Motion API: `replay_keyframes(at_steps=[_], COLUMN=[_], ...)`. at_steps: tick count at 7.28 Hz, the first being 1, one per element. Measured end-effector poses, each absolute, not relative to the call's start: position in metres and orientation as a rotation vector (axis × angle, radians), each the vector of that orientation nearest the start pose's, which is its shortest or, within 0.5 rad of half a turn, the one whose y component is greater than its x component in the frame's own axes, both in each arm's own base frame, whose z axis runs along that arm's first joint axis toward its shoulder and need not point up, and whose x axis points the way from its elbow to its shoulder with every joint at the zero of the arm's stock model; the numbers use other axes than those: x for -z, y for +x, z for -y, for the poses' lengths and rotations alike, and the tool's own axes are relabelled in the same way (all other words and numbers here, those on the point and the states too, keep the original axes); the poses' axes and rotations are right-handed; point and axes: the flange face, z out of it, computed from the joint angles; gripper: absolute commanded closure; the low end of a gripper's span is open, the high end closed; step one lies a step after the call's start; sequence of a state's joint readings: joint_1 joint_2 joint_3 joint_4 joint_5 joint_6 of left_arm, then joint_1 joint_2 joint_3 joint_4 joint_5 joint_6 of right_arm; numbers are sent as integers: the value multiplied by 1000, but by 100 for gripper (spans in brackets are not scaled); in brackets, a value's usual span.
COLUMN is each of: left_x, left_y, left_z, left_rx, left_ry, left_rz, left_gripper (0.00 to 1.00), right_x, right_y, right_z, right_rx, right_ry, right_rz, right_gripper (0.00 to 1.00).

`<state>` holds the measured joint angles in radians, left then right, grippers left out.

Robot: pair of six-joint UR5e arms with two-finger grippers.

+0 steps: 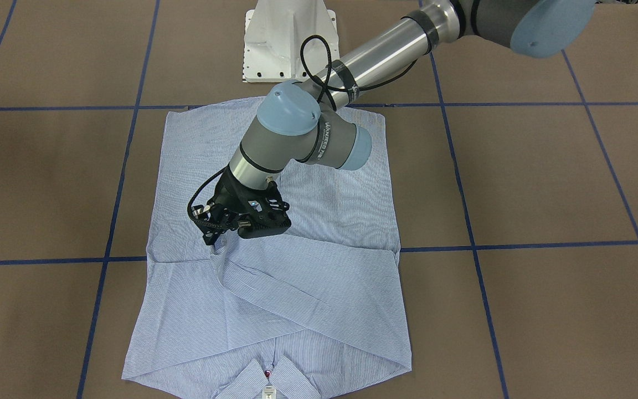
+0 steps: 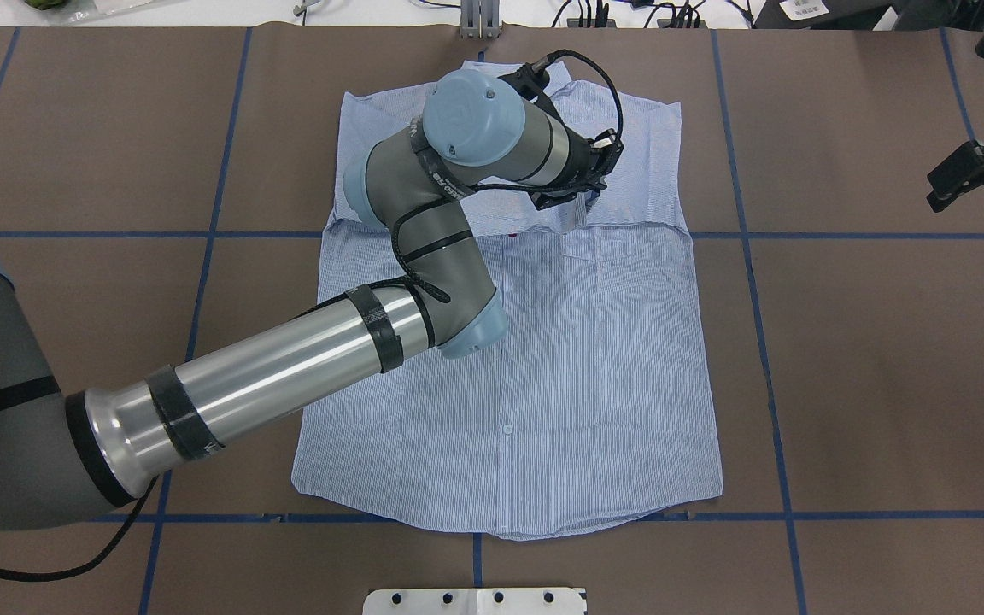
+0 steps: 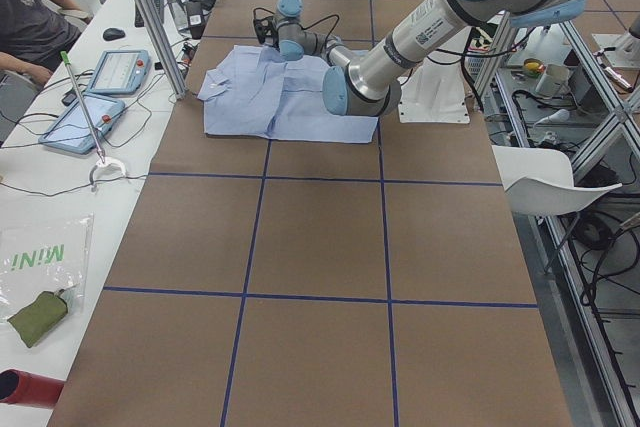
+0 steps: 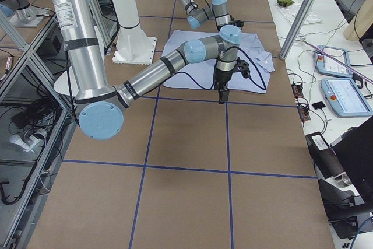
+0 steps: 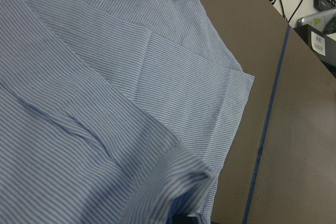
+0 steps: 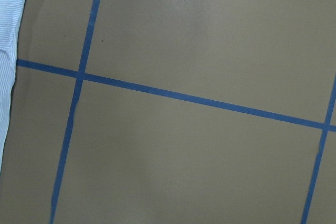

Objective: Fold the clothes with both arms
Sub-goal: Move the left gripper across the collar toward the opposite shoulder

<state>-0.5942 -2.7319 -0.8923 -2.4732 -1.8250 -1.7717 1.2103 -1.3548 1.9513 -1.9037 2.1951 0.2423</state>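
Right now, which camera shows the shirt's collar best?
The exterior front-facing view: the shirt's collar shows clearly at the bottom edge, with its white label. Overhead, the left arm hides most of it; the left wrist view catches only a corner; in the side views it is too small.

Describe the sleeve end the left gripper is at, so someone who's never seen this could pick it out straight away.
On the brown table with blue tape lines lies a light blue striped shirt, collar away from the robot, sleeves folded across it. The sleeve end is right under the left gripper; unlike the flat cloth around it, it peaks up to the gripper's tips.
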Motion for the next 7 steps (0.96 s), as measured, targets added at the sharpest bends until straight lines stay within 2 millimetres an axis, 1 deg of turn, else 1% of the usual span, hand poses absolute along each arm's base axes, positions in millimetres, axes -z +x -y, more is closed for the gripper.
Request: replay_keyframes(at_steps=[2, 3, 4, 6, 7], left_x=[-67, -67, -68, -65, -65], left_y=[649, 650, 650, 652, 647], left_z=[560, 559, 559, 553, 549], left_rx=[475, 474, 468, 432, 418], left_ry=[70, 76, 82, 105, 114], left_rz=[-1435, -1444, -1448, -1456, -1466], left_gripper=[100, 11, 0, 0, 0], right_x=[-410, -410, -410, -408, -404], right_y=[-118, -118, -118, -119, -121], right_z=[525, 525, 525, 524, 522], right_rx=[196, 196, 194, 188, 184], right_ry=[58, 58, 58, 51, 41], right_rz=[669, 669, 670, 688, 719], right_gripper=[0, 0, 0, 0, 0])
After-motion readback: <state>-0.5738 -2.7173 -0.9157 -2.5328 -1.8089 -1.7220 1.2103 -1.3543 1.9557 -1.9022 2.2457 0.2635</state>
